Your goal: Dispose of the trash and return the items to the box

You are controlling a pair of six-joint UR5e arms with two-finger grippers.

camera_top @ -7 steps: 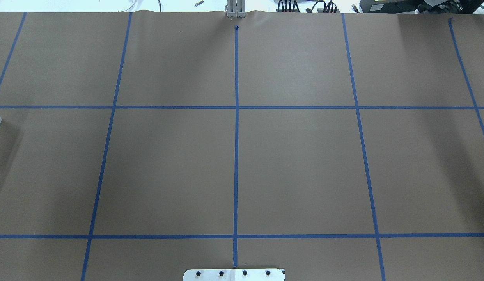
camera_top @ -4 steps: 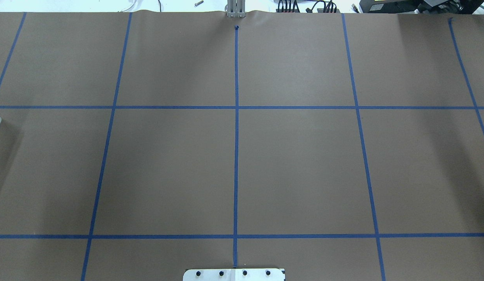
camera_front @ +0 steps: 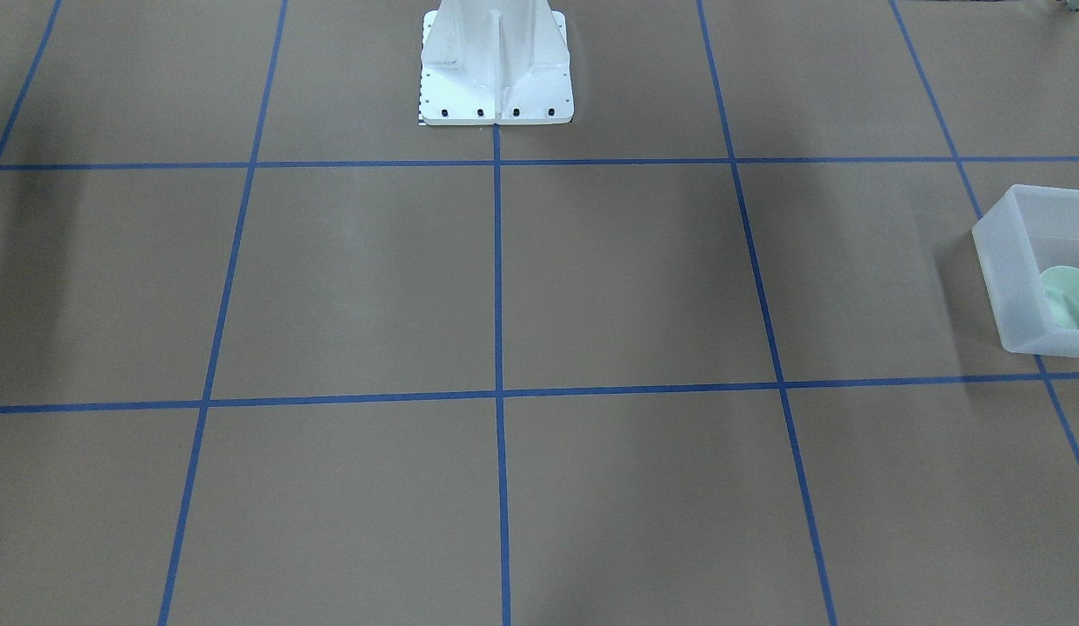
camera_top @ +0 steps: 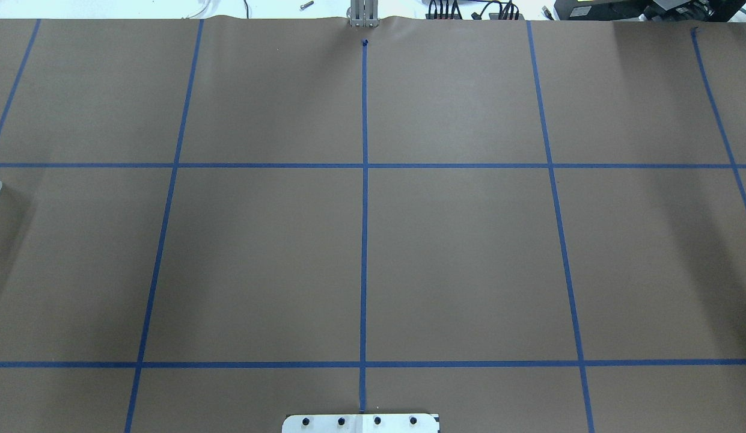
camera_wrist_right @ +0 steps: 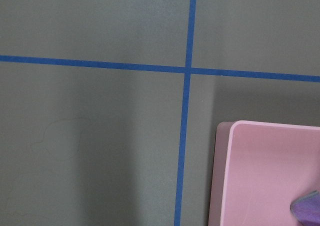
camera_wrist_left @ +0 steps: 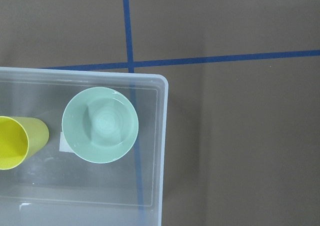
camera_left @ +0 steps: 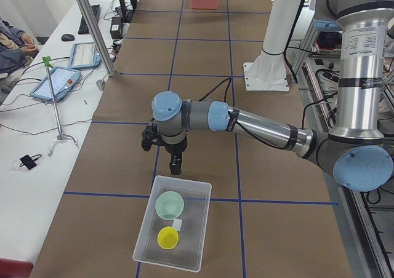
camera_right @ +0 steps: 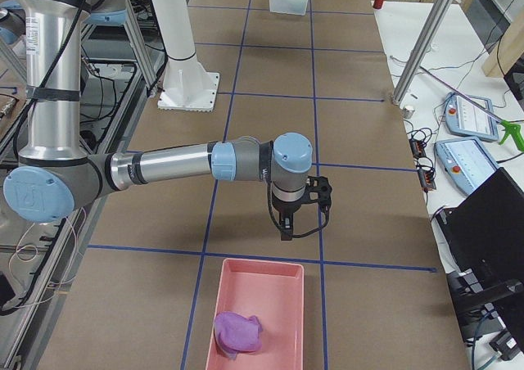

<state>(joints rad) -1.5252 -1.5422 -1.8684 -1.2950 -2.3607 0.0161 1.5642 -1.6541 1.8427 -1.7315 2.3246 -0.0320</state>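
Note:
The mint-green bowl [camera_wrist_left: 100, 124] sits upright inside the frosted-white box [camera_wrist_left: 162, 136], beside a yellow cup [camera_wrist_left: 15, 142]. The exterior left view shows the bowl [camera_left: 170, 205] in the box [camera_left: 143, 238] at the table's left end. My left gripper [camera_left: 175, 166] hangs just above the box's far edge; I cannot tell whether it is open or shut. My right gripper [camera_right: 285, 227] hangs over the table just beyond a pink tray [camera_right: 258, 304]; I cannot tell its state either. The front view shows the box [camera_front: 995, 261] and bowl [camera_front: 1069, 296] at the right edge.
The pink tray [camera_wrist_right: 270, 176] at the table's right end holds a crumpled purple thing [camera_right: 237, 333]. A small white scrap [camera_left: 177, 224] lies in the box. The white robot base [camera_front: 496, 69] stands at the table's near edge. Brown paper with blue tape lines covers the table.

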